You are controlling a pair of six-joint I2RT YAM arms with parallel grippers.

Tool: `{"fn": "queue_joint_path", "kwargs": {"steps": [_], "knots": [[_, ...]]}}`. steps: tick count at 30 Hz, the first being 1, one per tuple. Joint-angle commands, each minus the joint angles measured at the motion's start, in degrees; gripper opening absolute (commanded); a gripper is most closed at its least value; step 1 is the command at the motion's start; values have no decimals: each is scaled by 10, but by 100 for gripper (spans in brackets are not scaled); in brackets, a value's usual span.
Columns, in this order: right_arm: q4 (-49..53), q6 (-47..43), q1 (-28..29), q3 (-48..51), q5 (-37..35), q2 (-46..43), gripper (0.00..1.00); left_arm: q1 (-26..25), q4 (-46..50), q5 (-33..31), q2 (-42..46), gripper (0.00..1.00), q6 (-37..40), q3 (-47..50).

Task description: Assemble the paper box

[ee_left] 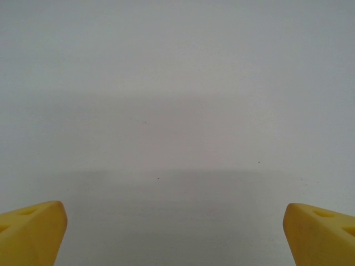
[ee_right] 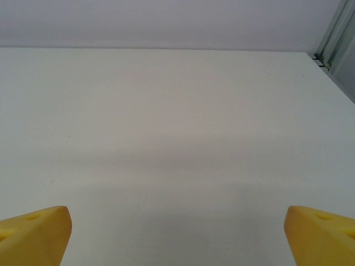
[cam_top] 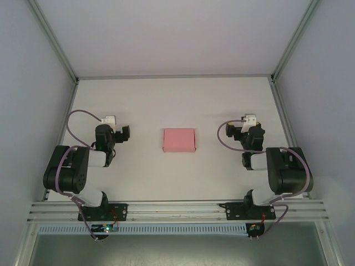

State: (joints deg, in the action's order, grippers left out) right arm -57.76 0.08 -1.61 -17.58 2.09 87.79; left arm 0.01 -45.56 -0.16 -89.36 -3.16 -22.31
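Note:
The paper box point(cam_top: 179, 140) is a small flat pink rectangle lying on the white table point(cam_top: 177, 100), midway between the two arms. My left gripper point(cam_top: 113, 134) hangs folded back to the left of the box, well apart from it. In the left wrist view this gripper point(ee_left: 175, 221) is open, its yellow fingertips point(ee_left: 33, 233) wide apart over bare table. My right gripper point(cam_top: 247, 133) sits to the right of the box, also apart from it. The right wrist view shows that gripper point(ee_right: 177, 219) open too, with nothing between its yellow fingertips point(ee_right: 319, 233).
White walls enclose the table, with metal frame posts at the back corners point(cam_top: 273, 77); one post point(ee_right: 333, 39) appears at the top right of the right wrist view. An aluminium rail point(cam_top: 177, 209) carrying the arm bases runs along the near edge.

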Motion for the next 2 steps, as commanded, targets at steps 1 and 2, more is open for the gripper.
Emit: {"fn": "queue_joint_path", "kwargs": {"steps": [1, 2], "knots": [[-27, 9, 5, -8, 12, -6, 98, 5, -31, -1, 2, 100, 13, -8], [-27, 8, 6, -8, 8, -6, 98, 5, -31, -1, 3, 100, 12, -8]]}}
